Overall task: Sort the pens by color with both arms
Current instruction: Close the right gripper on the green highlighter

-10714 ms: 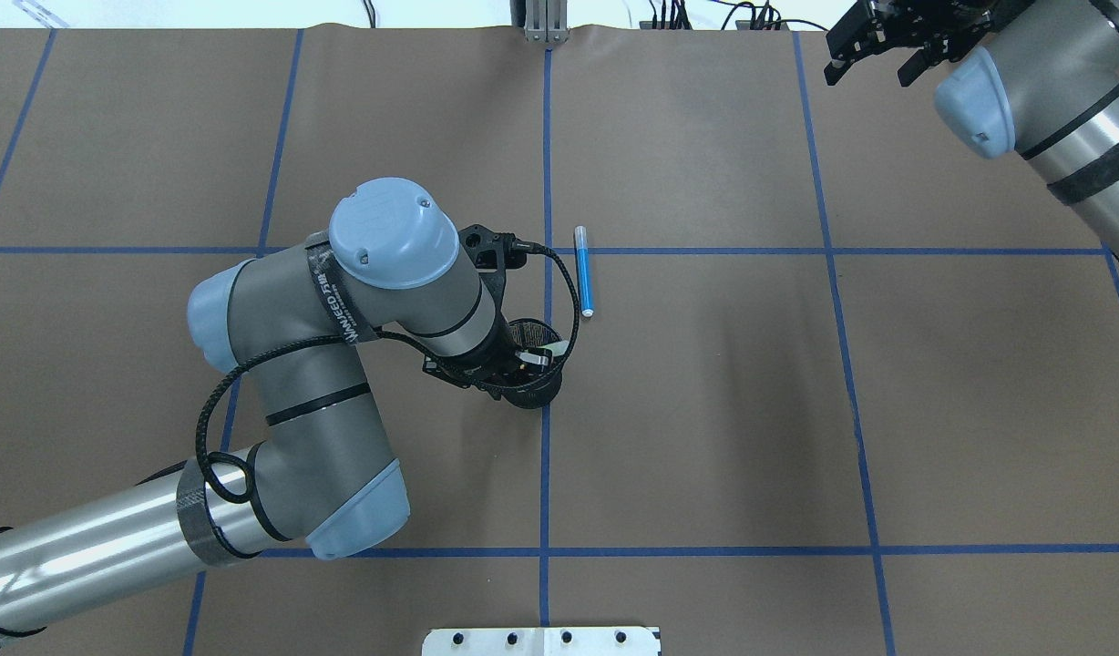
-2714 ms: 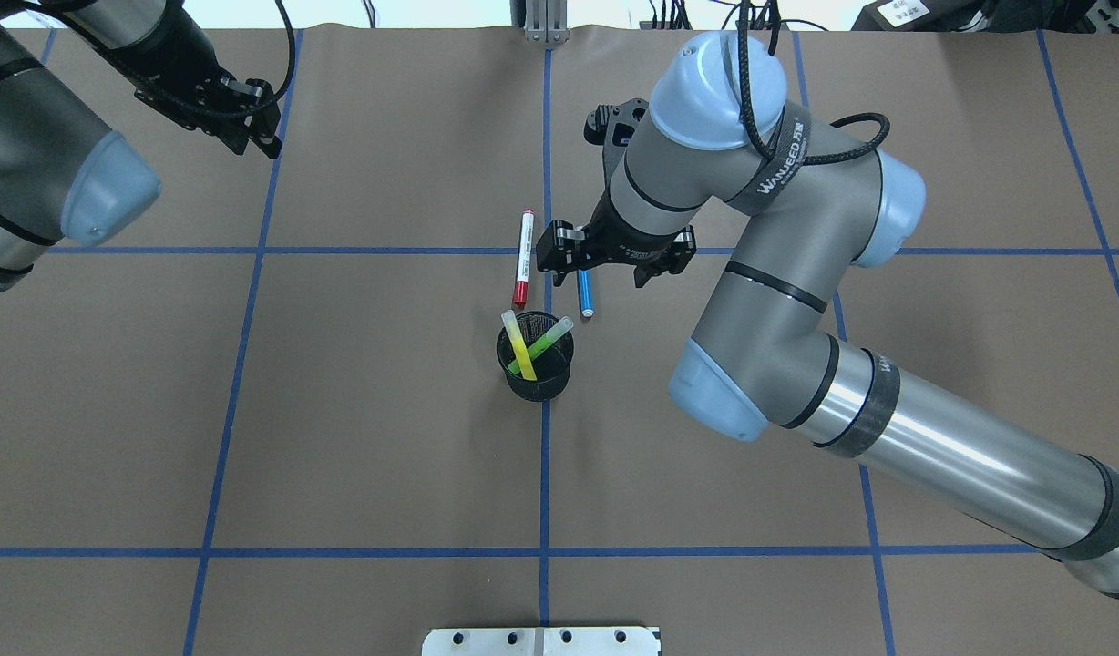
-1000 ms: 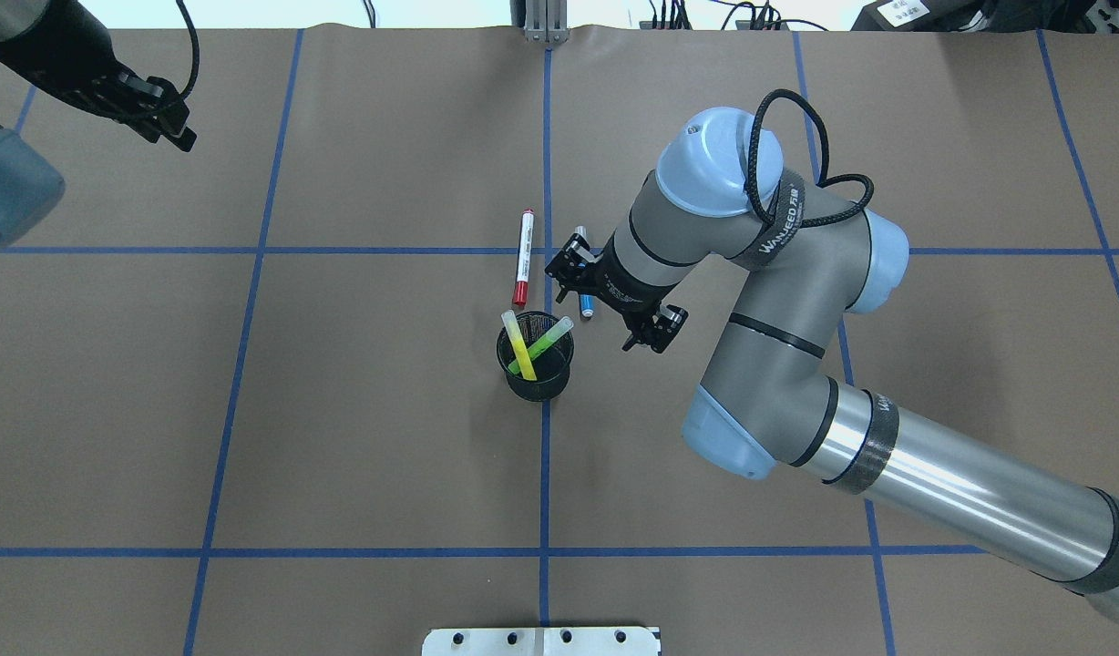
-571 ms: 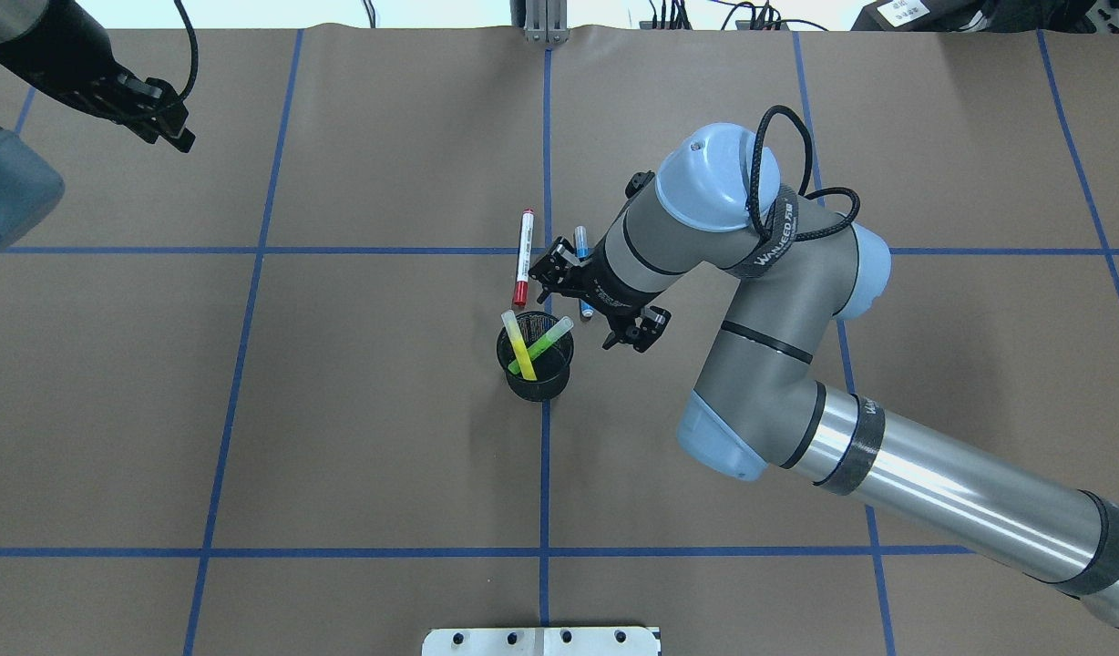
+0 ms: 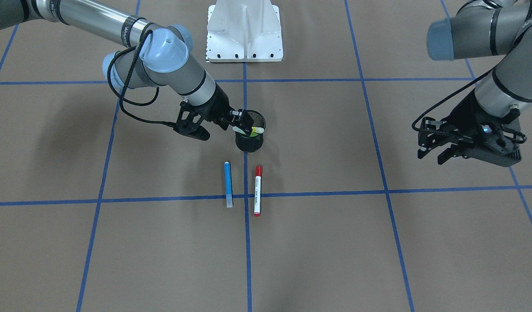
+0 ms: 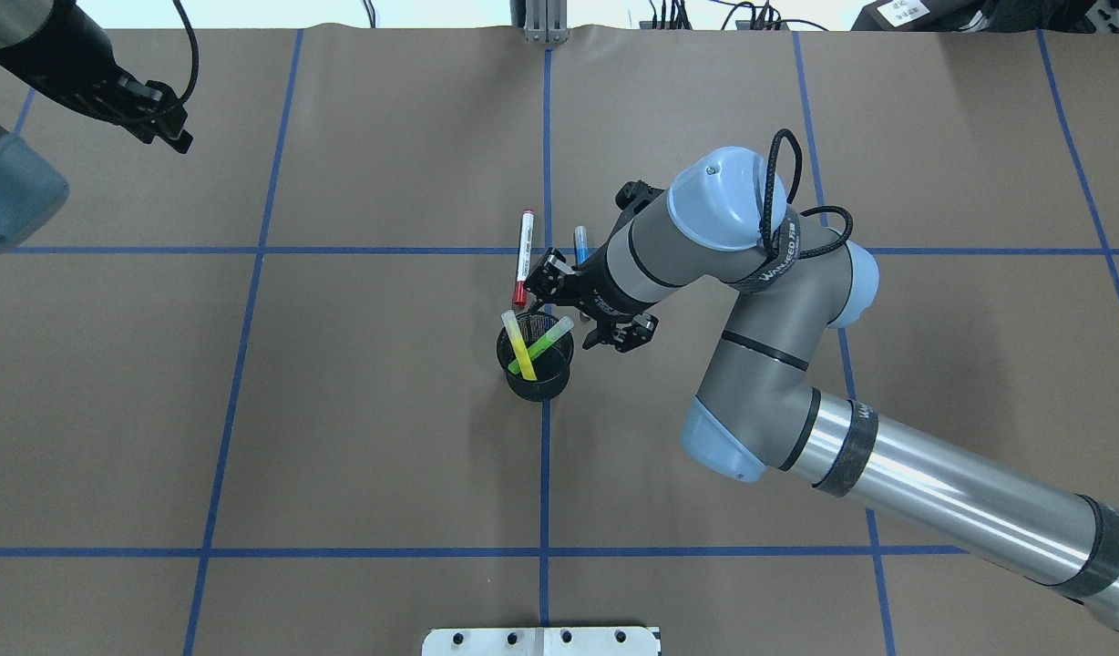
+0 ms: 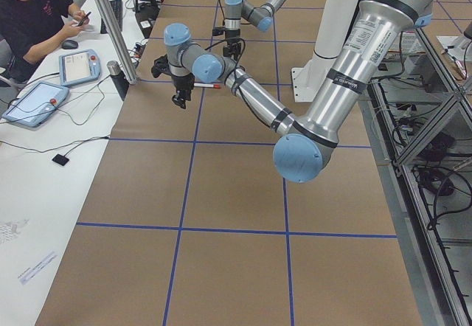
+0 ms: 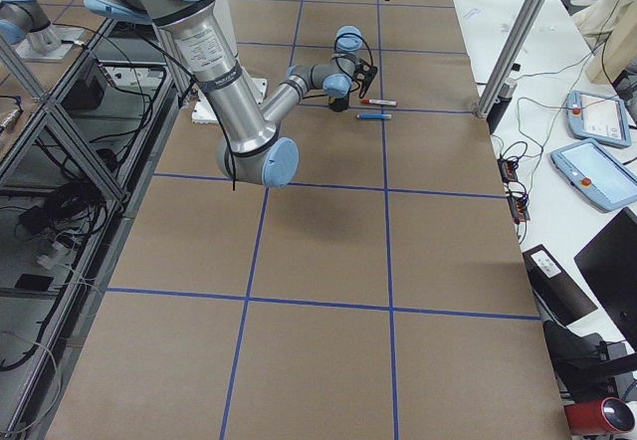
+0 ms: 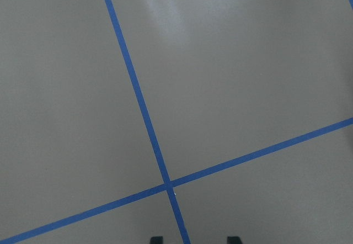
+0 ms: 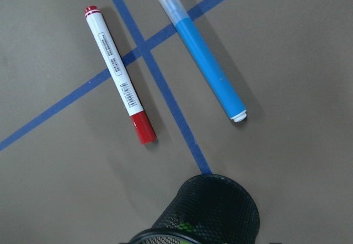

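Pens sit in two pairs near the middle of the worktop (image 6: 386,410). In the overhead view, the yellow pen (image 6: 516,342) and the green pen (image 6: 549,339) stand crossed in the black mesh cup (image 6: 534,383), which sits on the centre tape line (image 6: 544,474). Just beyond the cup, the red-ended white pen (image 6: 523,255) lies flat to the left of that line. The blue pen (image 6: 580,240) lies to its right, only its far end showing past the wrist of the right arm (image 6: 760,301). The left arm (image 6: 13,191) is toward the far left corner, well apart from the pens.

The front-facing view shows both flat pens whole, side by side and not touching, one on each side of the centre line. The right fingers (image 5: 238,118) are at the cup's rim, just beside the yellow pen's top. They are wide apart, but whether they touch a pen cannot be told. The left fingers (image 5: 422,149) hang over bare worktop, parted, with nothing between them.

The left wrist view has two fingertips (image 9: 156,240) at its lower edge, set apart, with only tape and worktop below. The right wrist view looks down on the red-ended and blue pens, with the cup's top at its lower edge. Its own fingers cannot be picked out against the mesh.

The exterior right view shows the flat pens and cup small, beside the near arm's wrist.
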Action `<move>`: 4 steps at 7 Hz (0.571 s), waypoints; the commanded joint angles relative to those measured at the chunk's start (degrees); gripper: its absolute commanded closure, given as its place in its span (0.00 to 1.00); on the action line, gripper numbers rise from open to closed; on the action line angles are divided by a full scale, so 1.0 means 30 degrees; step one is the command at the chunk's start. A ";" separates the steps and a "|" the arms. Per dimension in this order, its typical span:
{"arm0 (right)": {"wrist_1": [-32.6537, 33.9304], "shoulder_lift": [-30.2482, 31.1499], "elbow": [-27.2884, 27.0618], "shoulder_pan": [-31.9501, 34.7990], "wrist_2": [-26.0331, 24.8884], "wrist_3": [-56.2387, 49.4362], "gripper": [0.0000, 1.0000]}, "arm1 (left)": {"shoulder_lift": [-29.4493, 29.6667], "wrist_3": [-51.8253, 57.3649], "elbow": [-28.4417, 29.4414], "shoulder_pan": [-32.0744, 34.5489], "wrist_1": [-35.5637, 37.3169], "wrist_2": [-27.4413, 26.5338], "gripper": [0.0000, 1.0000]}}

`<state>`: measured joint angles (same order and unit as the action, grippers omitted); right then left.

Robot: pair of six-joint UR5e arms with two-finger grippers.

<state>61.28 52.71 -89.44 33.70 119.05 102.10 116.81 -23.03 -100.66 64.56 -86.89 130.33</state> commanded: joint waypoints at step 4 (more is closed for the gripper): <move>-0.0096 0.0126 -0.0068 0.0310 0.0218 -0.0783 0.39 | -0.0001 0.0000 0.0097 -0.0046 0.0020 -0.0083 0.50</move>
<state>61.01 53.02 -89.64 34.77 119.81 99.82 116.77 -23.03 -100.39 64.38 -86.84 130.08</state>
